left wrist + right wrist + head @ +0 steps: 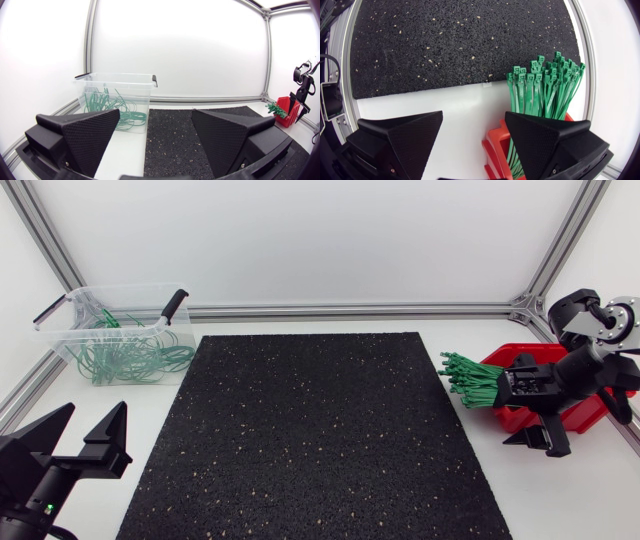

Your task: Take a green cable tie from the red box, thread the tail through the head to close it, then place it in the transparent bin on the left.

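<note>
A bundle of green cable ties (475,377) sticks out of the red box (592,412) at the table's right edge, heads toward the mat. My right gripper (538,438) hangs open over the box's near corner, touching none of them. From the right wrist view, the tie heads (542,85) fan out just ahead of one finger, with the red box corner (496,145) under the open gripper (474,116). The transparent bin (125,290) stands at the back left holding looped green ties (130,355). My left gripper (95,412) stands open and empty at the front left, well short of the bin (115,76).
A black speckled mat (315,430) covers the middle of the table between bin and box. Aluminium frame rails (350,311) run along the back and side edges. The bin has black handles (175,304).
</note>
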`<state>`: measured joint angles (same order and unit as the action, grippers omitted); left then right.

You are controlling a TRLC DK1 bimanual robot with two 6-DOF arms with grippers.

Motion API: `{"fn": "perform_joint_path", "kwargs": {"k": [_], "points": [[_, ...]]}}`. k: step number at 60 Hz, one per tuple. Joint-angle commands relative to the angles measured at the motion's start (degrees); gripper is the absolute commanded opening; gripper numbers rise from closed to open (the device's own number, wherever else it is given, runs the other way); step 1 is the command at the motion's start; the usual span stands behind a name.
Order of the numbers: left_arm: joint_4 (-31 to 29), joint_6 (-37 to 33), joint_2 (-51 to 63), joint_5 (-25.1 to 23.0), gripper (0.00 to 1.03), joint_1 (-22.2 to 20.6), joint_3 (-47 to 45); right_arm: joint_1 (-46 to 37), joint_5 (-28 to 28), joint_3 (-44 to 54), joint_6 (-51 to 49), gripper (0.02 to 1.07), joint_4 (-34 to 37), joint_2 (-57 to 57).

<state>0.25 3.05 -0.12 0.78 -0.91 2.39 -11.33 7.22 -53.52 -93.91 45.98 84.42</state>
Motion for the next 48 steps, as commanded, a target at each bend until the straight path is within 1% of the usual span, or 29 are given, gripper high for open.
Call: {"fn": "perform_joint_path", "kwargs": {"k": [1,25,34,48], "points": [[-1.4,1.0,-0.1,0.3,1.0,0.4,-2.2,0.4,0.0,-0.3,-0.3,0.93,-0.6,0.7],[-1.5,1.0,0.0,0.4,1.0,0.1,-2.2,1.1,-0.6,-1.9,1.4,0.93,-2.9,4.4],[-1.5,1.0,0.1,0.3,1.0,0.0,-2.2,1.1,-1.5,-2.0,1.6,0.93,-5.3,5.1],[-1.5,1.0,0.2,0.3,1.0,-0.2,-2.2,1.1,-1.5,-2.8,2.2,0.93,-5.5,4.9]]}}
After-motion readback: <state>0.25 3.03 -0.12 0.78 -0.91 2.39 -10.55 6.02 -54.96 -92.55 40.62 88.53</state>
